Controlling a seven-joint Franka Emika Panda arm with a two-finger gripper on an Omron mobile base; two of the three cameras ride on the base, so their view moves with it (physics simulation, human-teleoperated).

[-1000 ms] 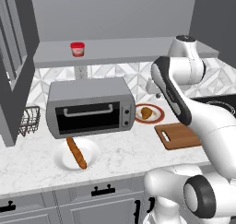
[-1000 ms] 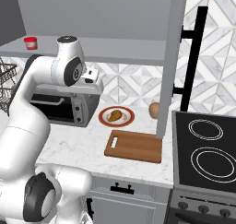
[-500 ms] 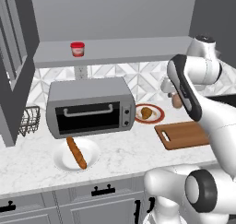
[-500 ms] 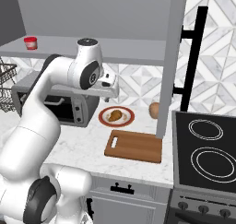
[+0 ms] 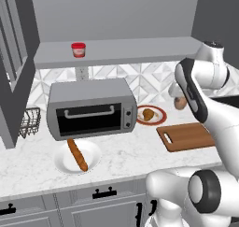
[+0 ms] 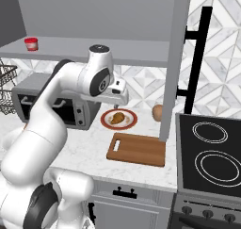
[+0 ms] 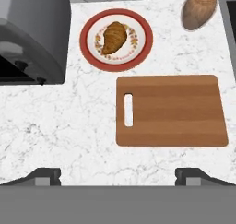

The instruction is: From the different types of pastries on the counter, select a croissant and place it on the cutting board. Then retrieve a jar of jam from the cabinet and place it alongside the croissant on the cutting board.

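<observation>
Hand (image 7: pixel 118 176), spread wide, hovers above cutting board (image 7: pixel 175 110), croissant (image 7: pixel 114 37) plated beside toaster oven (image 7: pixel 32 34).

Even, bright rendered light — soft faint shadows, no glare, crisp focus throughout

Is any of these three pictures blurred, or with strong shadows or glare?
Hand view: sharp, even light, no glare, the golden-brown croissant and rectangular wooden cutting board crisp. Left base view: slightly soft, the red-lidded jam jar a little fuzzy. Right base view: flat light, faint shadows only.
</observation>
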